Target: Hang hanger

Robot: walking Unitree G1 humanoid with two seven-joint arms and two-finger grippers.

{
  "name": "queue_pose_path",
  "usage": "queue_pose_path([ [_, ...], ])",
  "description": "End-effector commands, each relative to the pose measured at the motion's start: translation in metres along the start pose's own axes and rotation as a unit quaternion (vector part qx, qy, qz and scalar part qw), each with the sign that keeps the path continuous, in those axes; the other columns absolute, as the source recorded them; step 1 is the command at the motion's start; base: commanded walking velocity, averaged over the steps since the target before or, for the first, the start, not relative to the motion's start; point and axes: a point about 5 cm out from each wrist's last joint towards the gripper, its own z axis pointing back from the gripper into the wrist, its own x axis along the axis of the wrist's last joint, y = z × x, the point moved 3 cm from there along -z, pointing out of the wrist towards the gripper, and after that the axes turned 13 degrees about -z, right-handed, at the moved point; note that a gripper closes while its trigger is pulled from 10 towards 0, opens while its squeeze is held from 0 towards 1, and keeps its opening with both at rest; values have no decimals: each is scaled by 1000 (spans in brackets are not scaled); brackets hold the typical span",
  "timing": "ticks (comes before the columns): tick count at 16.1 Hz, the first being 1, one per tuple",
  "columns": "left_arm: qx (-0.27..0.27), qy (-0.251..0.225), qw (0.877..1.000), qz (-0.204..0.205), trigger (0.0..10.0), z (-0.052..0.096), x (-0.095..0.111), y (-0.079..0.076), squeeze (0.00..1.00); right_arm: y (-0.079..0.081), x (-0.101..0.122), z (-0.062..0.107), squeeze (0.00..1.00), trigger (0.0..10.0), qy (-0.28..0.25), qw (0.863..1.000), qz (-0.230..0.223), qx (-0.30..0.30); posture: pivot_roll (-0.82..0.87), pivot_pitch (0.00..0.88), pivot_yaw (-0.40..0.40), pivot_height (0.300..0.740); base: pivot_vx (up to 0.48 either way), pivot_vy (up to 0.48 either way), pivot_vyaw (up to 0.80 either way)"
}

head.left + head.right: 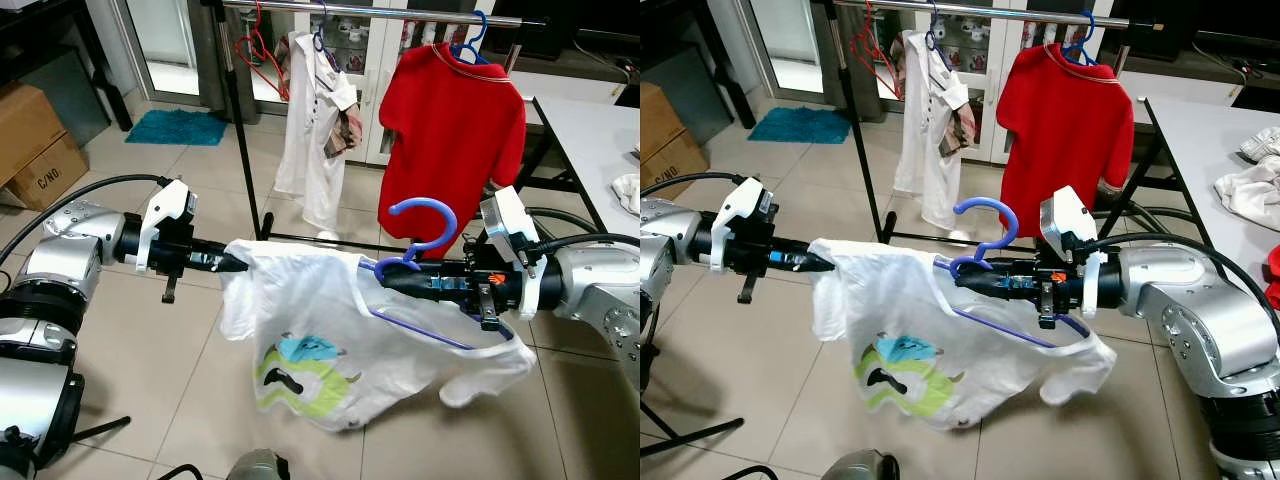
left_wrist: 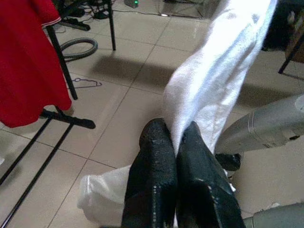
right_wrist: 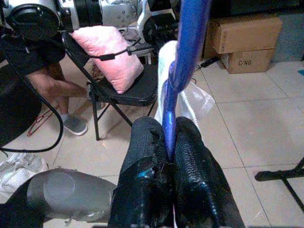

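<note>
From the head camera I judge I am mid-carry: the blue plastic hanger, already threaded through the soft white T-shirt with the green and blue cartoon print, is held out between my arms in front of the silver metal clothes rail but not yet hooked on it. My right claw is clamped on the hanger's neck just below its curved hook, and my left claw pinches the shirt's far shoulder, so the thin fabric sags limp between them toward the tiled floor. A red polo shirt and a white dress already hang on the rail, with a free stretch between them. In the left wrist view the two black rubbery fingers are closed tight on a fold of white cloth. In the right wrist view the fingers squeeze the smooth blue rod. Next I think I must step closer, raise the right arm and drop the hook over the rail.
</note>
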Motion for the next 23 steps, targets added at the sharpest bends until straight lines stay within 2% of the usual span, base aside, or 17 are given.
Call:
queue_pose_path([
  [1, 27, -8, 1000, 2, 0, 15, 5, 6, 0, -1, 1, 5, 0, 0, 5, 1000, 6, -5, 1, 0, 42, 740, 0, 0, 0],
  [2, 27, -8, 1000, 2, 0, 15, 5, 6, 0, -1, 1, 5, 0, 0, 5, 1000, 6, -5, 1, 0, 42, 740, 0, 0, 0],
  [4, 62, -14, 998, 15, 0, 35, 3, 5, 0, -5, -3, 11, 0, 0, 7, 1000, 0, -18, 6, 0, 39, 740, 0, 0, 0],
  [8, 109, -18, 993, 31, 0, 56, -2, 5, 0, -9, -3, 15, 0, 0, 4, 1000, 0, -29, 8, 0, 37, 740, 0, 0, 0],
  [13, 196, -7, 979, 48, 0, 81, -10, 8, 0, -12, -2, 22, 0, 0, 3, 999, 1, -37, 10, 0, 32, 740, 0, 0, 0],
  [19, 248, 7, 967, 58, 0, 98, -17, 7, 0, -13, -2, 24, 0, 0, 2, 999, 2, -41, 14, 0, 25, 740, 0, 0, 0],
  [20, 247, 6, 967, 55, 0, 96, -16, 8, 0, -13, -2, 23, 0, 0, 1, 999, 2, -40, 16, 0, 22, 740, 0, 0, 0],
  [21, 238, 3, 970, 51, 0, 89, -16, 9, 0, -12, -2, 22, 0, 0, 1, 999, 2, -38, 16, 0, 22, 740, 0, 0, 0],
  [22, 220, -6, 974, 50, 10000, 79, -15, 9, 0, -12, -2, 20, 0, 0, 0, 999, 3, -36, 16, 0, 20, 740, 0, 0, 0],
  [23, 205, -19, 978, 43, 10000, 69, -13, 9, 0, -11, -3, 19, 0, 0, -1, 999, 3, -33, 16, 0, 20, 740, 0, 0, 0],
])
